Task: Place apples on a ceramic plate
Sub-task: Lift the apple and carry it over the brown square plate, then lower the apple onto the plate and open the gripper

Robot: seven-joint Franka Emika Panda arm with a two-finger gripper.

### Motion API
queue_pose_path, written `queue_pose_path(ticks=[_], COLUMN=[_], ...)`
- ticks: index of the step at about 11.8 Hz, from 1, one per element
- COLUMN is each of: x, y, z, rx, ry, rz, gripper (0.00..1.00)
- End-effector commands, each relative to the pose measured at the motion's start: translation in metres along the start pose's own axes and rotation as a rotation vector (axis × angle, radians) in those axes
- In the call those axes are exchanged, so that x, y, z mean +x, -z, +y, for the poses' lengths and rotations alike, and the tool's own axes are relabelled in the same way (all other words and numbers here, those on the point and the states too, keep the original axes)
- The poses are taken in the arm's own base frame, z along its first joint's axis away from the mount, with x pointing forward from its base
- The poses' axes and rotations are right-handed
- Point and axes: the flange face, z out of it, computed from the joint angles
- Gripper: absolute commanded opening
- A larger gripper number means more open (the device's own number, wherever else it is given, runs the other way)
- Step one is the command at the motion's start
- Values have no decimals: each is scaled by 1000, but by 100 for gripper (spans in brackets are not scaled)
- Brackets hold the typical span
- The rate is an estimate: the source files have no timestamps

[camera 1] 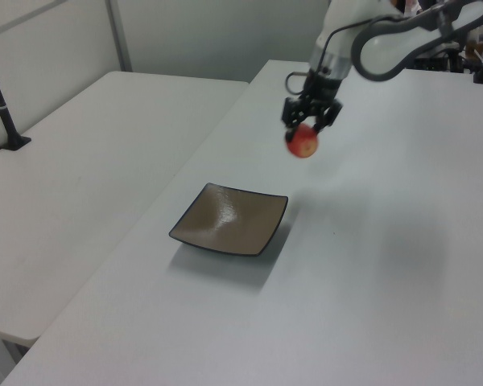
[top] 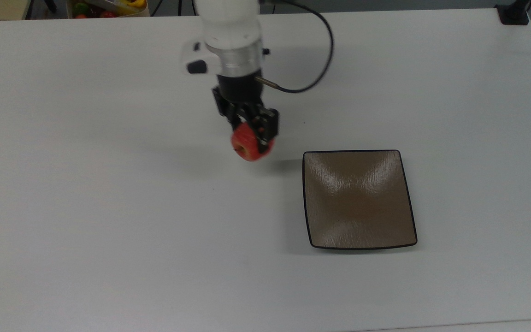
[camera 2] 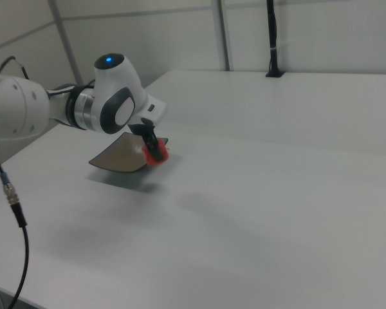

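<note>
A small red apple (top: 246, 146) hangs in the air above the white table, held between the black fingers of my gripper (top: 251, 138), which is shut on it. The square brown ceramic plate (top: 358, 198) lies flat with nothing on it, to the right of the apple in the top view. In the left view the apple (camera 1: 304, 143) and gripper (camera 1: 309, 129) are above and behind the plate (camera 1: 229, 219). In the right view the apple (camera 2: 156, 154) sits in front of the plate (camera 2: 119, 157), under the gripper (camera 2: 152, 145).
The white table (top: 109, 230) stretches wide on all sides of the plate. A black cable (top: 314, 69) loops from the wrist. A black clamp post (top: 513, 13) stands at the top view's far right corner. A box of fruit (top: 106, 7) sits beyond the table's far edge.
</note>
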Motion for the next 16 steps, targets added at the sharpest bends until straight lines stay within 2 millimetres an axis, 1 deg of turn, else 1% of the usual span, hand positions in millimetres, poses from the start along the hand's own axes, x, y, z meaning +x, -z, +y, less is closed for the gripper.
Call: queue_pose_path(ticks=[1,3,4,5,6,7,8,11,12,14,15,16], x=[-19,-46,-61,-71,-76,-79,-85,-84,-82,-77,-71,-65], y=[-38,-49,-59,-64,-66,-69,-71,-70,-66,-45,-29,-20], z=[-65,-91,-102,-108,-110,-112,-115,-115,-115,-117,-114,-104], rx=[142,192,192,189,182,176,175,181,185,195,196,131], ry=[-22,5,22,34,39,49,55,52,50,53,51,63], rz=[51,65,54,53,58,61,57,62,65,80,90,65], gripper=[52,52,52,60,71,91,100,100,100,100,100,100])
